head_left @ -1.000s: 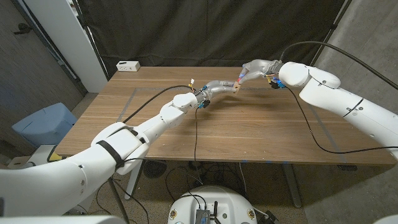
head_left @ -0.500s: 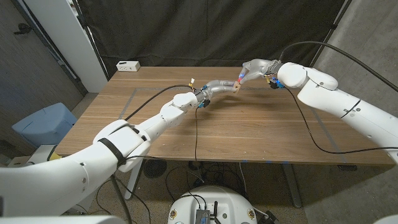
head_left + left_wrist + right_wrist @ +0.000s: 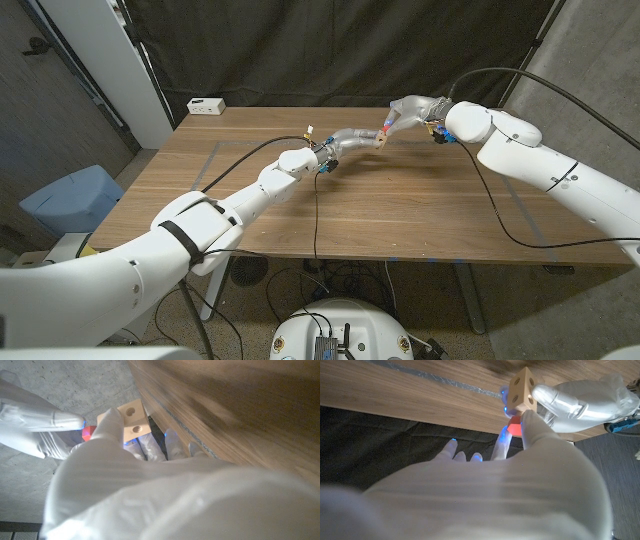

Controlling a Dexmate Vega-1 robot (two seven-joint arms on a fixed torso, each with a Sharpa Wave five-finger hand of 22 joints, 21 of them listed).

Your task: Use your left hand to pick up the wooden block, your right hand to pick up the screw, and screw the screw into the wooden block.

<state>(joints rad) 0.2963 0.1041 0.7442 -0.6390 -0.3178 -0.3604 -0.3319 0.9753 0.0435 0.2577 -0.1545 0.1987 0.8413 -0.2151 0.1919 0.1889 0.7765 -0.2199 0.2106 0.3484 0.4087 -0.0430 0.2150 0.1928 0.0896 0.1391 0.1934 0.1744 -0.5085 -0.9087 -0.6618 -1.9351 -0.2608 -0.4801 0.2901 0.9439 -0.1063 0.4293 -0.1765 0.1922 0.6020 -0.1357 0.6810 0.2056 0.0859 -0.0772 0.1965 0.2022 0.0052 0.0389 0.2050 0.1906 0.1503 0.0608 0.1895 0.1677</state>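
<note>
Block: wooden block is being held up above the far half of the table, between the two hands; two round holes are showing on one face in the left wrist view, and holes are also facing the camera in the right wrist view.
Left hand: left hand is reaching in from the near left and gripping the block at its fingertips; in the left wrist view its fingers are wrapping around one side of the block.
Screw: screw, with a red part showing, is sitting right against the block, between the block and the right hand's fingers; it is also showing as a red spot beside the block. How far it is seated in a hole cannot be told.
Right hand: right hand is coming in from the far right, its fingertips pinching the screw at the block.
Power strip: white power strip is lying at the far left corner of the table, well apart from the hands.
Cables: black cable is hanging from the left wrist across the tabletop; another is trailing from the right wrist.
</note>
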